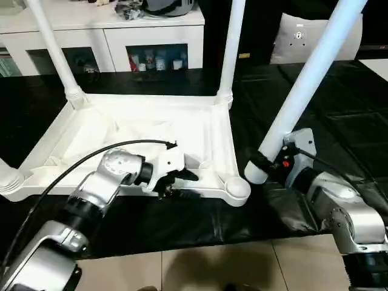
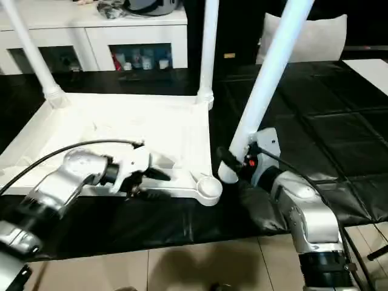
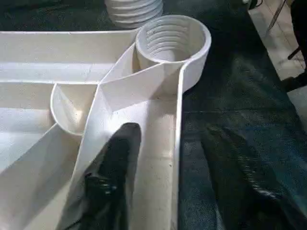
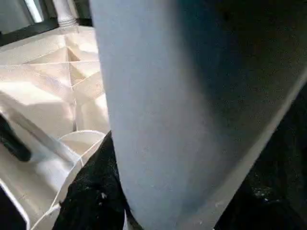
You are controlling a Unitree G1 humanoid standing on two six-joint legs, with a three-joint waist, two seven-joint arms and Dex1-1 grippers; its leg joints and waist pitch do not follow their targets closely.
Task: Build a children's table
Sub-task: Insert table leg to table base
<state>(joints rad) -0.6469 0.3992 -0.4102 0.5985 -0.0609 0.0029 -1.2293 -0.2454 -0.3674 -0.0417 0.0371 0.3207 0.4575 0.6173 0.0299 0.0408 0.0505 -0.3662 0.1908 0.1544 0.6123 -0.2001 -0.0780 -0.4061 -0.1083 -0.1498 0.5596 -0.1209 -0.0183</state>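
The children's table top (image 1: pixel 151 121) lies upside down on a black mat, ribbed side up. Two white legs stand in its far corner sockets (image 1: pixel 54 51) (image 1: pixel 230 48), and a third leg's base shows at the near left corner (image 1: pixel 7 179). The near right socket (image 1: pixel 236 189) is empty. My left gripper (image 1: pixel 187 185) is open and straddles the near rim, with one finger (image 3: pixel 115 167) inside the channel and the other above the mat. Just right of the empty socket, my right gripper (image 1: pixel 262 162) is shut on the lower end of a fourth leg (image 1: pixel 309 79), which tilts up to the right.
A white cabinet (image 1: pixel 109 36) with dark glass doors stands behind the mat (image 1: pixel 339 121). A white cushion-like object (image 1: pixel 291 39) sits at the back right. Tiled floor (image 1: pixel 212 267) lies in front. A black cable (image 1: pixel 79 163) arcs over my left forearm.
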